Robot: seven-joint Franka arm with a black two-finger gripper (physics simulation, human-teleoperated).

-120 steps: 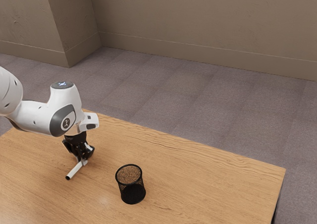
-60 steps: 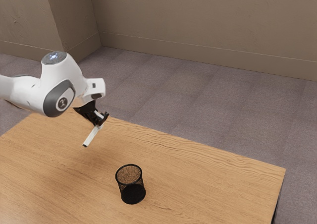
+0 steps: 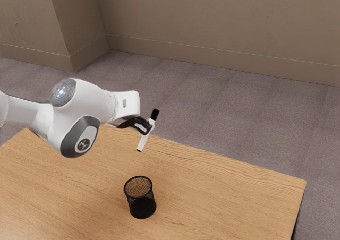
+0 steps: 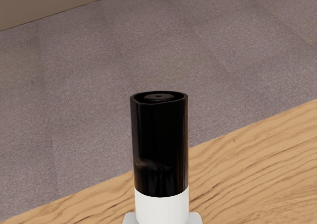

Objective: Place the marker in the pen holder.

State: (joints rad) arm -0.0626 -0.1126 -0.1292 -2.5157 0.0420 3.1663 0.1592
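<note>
While the hand [image 3: 150, 127] grips the marker [image 3: 143, 142] in the air, slightly tilted, the carrying step seems in progress; next it must align above the pen holder [image 3: 142, 202], then lower.

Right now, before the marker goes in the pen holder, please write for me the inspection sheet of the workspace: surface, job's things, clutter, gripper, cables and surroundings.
Surface: light wood table with visible grain.
Marker: white with a black end, held off the table, tilted, black end up; not in the holder.
Pen holder: black mesh, upright on the table, mouth up.
Clutter: nothing seen.
Gripper: fingers shut on the marker, raised above the table.
Cables: nothing seen.
Surroundings: grey carpet floor beyond the table, then a plain brownish wall with a baseboard.
</note>
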